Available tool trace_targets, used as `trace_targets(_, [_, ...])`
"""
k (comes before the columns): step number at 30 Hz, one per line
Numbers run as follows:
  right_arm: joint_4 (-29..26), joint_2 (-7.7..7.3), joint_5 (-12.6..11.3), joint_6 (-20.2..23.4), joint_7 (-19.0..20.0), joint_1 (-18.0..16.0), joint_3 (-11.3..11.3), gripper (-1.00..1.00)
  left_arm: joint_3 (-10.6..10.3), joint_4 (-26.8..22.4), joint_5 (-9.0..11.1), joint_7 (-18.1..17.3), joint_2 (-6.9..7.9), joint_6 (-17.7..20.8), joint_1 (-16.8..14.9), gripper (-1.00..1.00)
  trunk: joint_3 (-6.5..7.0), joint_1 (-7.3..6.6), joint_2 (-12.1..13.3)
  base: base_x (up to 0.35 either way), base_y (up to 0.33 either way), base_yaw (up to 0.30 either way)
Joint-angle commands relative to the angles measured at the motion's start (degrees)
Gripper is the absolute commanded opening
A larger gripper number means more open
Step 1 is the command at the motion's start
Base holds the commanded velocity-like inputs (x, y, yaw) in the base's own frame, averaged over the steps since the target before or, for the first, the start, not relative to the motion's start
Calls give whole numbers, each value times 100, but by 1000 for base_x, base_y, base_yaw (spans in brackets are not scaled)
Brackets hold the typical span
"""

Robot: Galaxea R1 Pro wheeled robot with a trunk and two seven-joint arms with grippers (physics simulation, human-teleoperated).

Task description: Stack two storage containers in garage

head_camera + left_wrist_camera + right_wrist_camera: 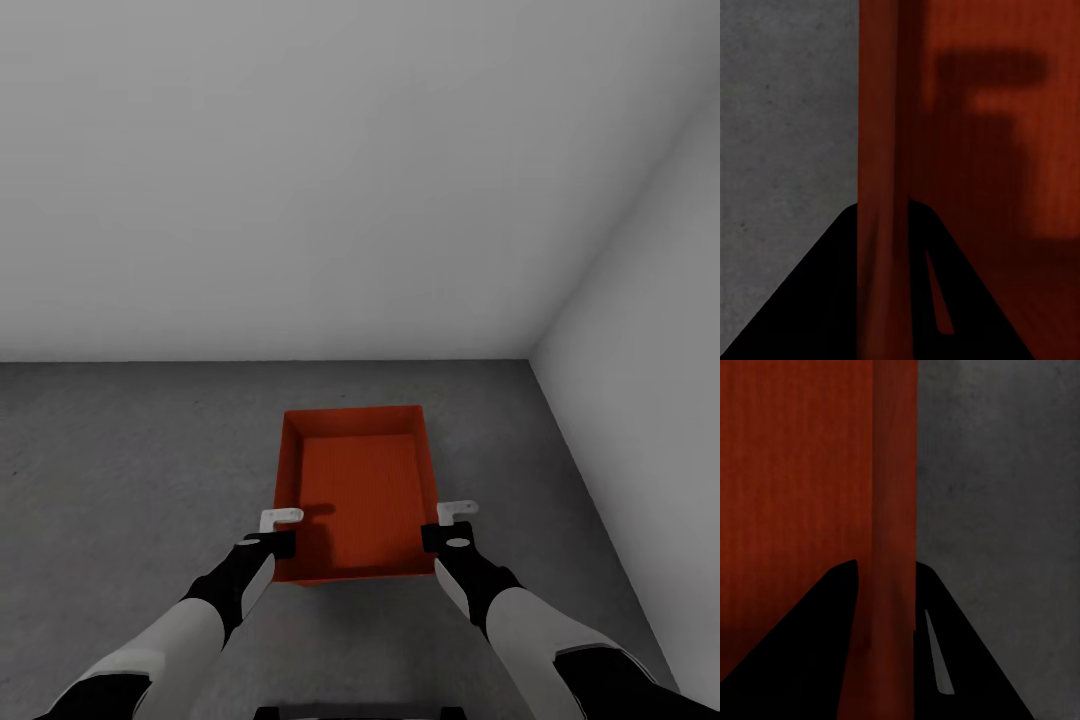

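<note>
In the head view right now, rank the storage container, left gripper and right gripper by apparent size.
1. Storage container, clearly largest.
2. Left gripper and right gripper: they look alike, so no ranking between them. Each straddles a side wall of the container.

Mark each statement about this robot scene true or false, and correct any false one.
1. The left gripper straddles a side wall of the storage container. True.
2. The container holds a stack of books. False: it is empty.
3. The right gripper straddles the opposite side wall. True.
4. The floor is light wood planks. False: it is dark grey mottled concrete.
5. A second container sits stacked inside this one. False: just one container is seen.
</note>
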Motion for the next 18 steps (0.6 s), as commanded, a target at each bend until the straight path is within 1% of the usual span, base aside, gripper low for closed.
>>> trace_targets(1, [20, -38, -56, 31, -22, -3, 31, -100, -42, -28, -59, 32, 170, -151, -1, -100, -8, 3, -10, 0, 0, 0])
trace_targets(18, [20, -34, -56, 36, -22, -3, 32, -100, -59, -21, -102, 34, 169, -150, -1, -100, -8, 3, -10, 0, 0, 0])
